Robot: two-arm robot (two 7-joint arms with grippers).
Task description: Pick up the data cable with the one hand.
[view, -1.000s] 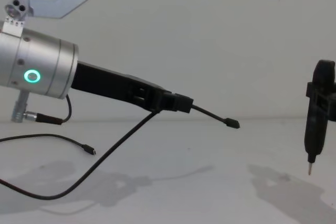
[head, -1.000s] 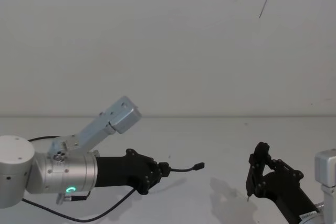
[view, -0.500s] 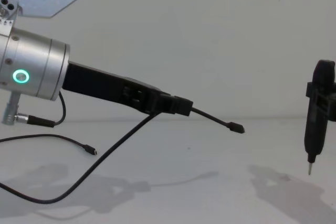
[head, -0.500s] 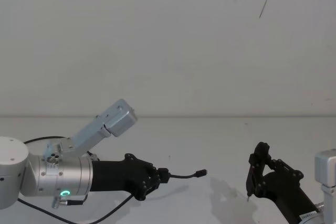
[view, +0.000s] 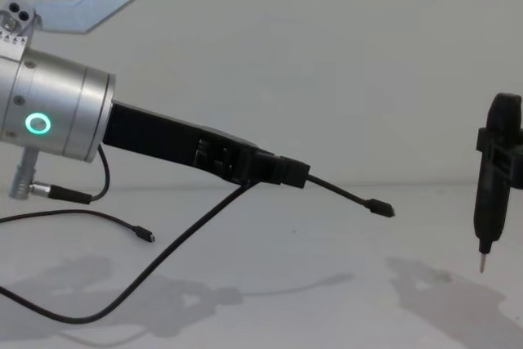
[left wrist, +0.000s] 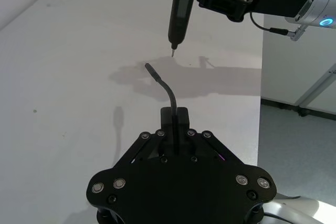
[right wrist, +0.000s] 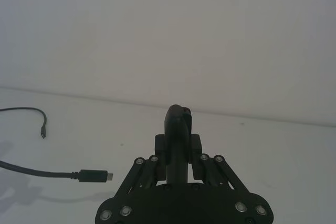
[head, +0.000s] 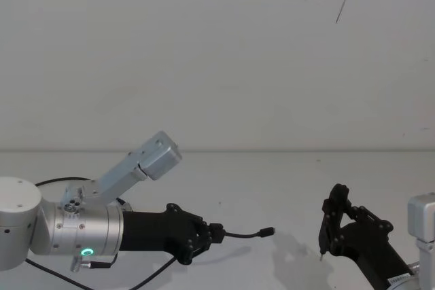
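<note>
Narrow black left gripper (view: 290, 173) pinches the thin, floppy black data cable (view: 188, 234) near its plug; trailing cord drag may pull it free. Right gripper (head: 338, 222) idles, clasping a pointed black tool (view: 489, 194).

Head camera: high, looking down over table (head: 285, 181). Chest camera: low, side-on, nearer. Wrist cameras: close behind left gripper (left wrist: 175, 119), right gripper (right wrist: 178, 150). All share cable (head: 268, 233) tip.
</note>
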